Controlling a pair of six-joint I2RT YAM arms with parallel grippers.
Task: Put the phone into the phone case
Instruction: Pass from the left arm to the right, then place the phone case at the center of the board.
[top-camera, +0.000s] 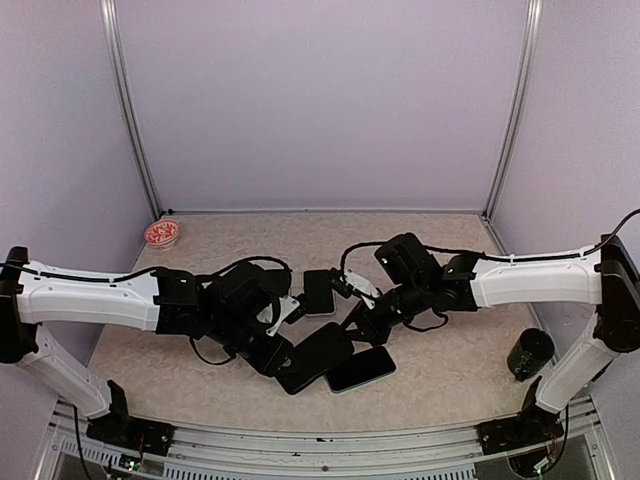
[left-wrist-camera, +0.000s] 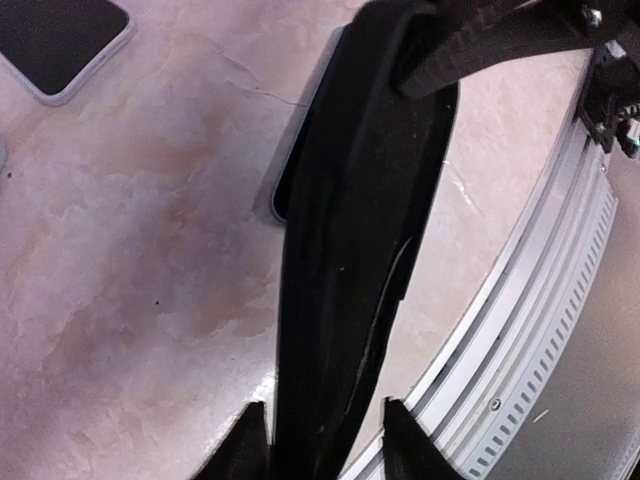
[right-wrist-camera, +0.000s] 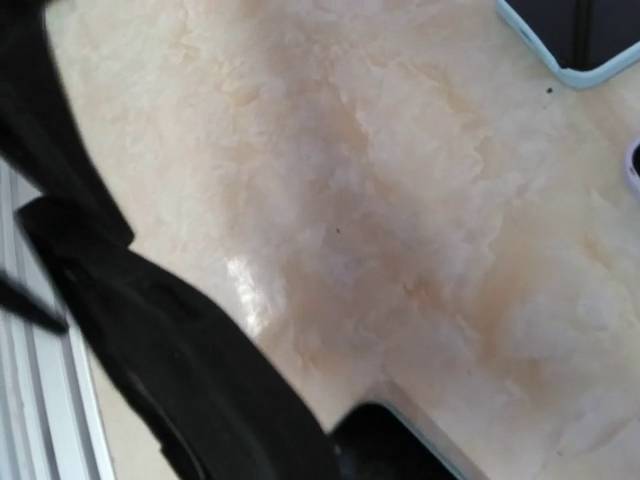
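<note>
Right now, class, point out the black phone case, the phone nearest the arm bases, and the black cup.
black phone case (top-camera: 320, 352): top view, its flat face.
nearest phone (top-camera: 362, 369): top view, centre of its screen.
black cup (top-camera: 526, 362): top view, its side wall.

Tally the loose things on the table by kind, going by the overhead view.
Phones: 2
Phone case: 1
Red-and-white dish: 1
Black cylinder: 1
Total: 5

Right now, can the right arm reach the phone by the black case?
Probably yes: the phone lies uncovered close to the right tool; the black case, held by the left tool, sits beside it.
</note>
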